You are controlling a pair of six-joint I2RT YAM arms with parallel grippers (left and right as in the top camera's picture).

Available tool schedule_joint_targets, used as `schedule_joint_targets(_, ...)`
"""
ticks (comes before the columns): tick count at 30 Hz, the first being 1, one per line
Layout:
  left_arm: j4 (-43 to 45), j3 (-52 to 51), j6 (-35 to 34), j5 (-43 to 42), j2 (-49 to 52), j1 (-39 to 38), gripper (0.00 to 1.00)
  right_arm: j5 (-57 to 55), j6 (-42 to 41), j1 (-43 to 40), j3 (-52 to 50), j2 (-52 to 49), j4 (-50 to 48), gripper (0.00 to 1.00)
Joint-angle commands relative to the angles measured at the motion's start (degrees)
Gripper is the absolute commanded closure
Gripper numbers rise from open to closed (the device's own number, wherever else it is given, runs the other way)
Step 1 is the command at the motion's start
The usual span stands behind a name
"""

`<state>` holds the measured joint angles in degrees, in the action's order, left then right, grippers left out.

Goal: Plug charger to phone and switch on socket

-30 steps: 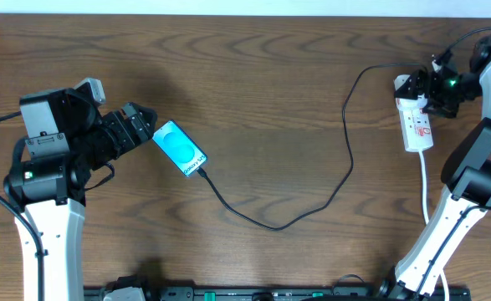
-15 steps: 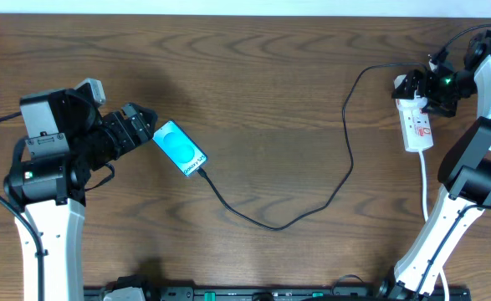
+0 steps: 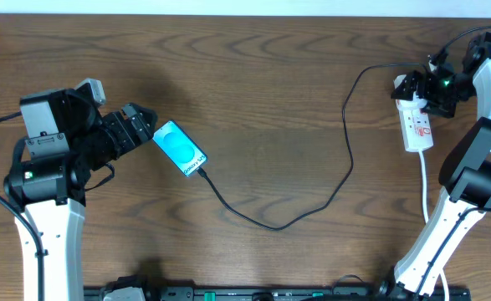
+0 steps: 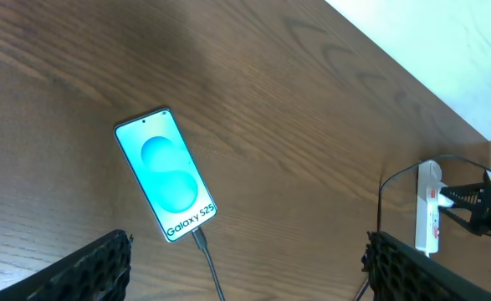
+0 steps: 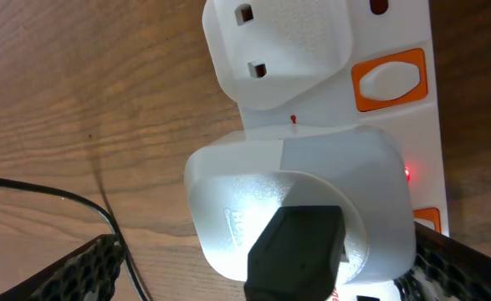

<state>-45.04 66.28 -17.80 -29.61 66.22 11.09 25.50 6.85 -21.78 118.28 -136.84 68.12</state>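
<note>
The phone (image 3: 180,149) lies flat with its cyan screen up; it also shows in the left wrist view (image 4: 166,186). The charger cable (image 3: 278,224) is plugged into the phone's lower end (image 4: 202,242) and loops across the table to a white adapter (image 5: 304,196) in the socket strip (image 3: 418,125). My left gripper (image 3: 145,127) is open and empty just left of the phone. My right gripper (image 3: 433,84) is open over the strip's far end, its fingers on either side of the adapter. An orange switch (image 5: 389,81) and a small red light (image 5: 407,174) show on the strip.
An empty white outlet (image 5: 278,50) sits in the strip beside the adapter. The strip's white cord (image 3: 425,180) runs toward the front right, past the right arm's base. The table's far edge is close behind the strip. A black rail lies along the front edge (image 3: 253,293).
My right gripper has barely moved over the strip. The left arm, phone and cable have not moved.
</note>
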Motion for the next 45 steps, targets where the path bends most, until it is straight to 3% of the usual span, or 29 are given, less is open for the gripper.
schedule_joint_targets(1,-0.17,0.26,0.17,0.35,0.13,0.13,0.11,5.92,-2.16,2.82,-1.25,-2.89,1.4,0.01)
schedule_joint_targets(18,-0.79,0.26,0.15,0.37,0.13,0.13,0.11,-12.28,-7.96,-0.57,21.9,5.27,18.36,0.01)
schedule_joint_targets(27,-0.81,0.26,0.13,0.35,0.13,0.13,0.11,-21.53,-15.19,4.55,22.21,18.49,29.05,0.01)
schedule_joint_targets(35,-0.81,0.26,0.13,0.35,0.13,0.13,0.11,-22.38,-16.72,14.21,22.18,33.86,29.16,0.01)
schedule_joint_targets(45,-0.81,0.26,0.15,0.33,0.13,0.13,0.11,-26.25,-16.65,17.81,22.18,37.83,29.16,0.01)
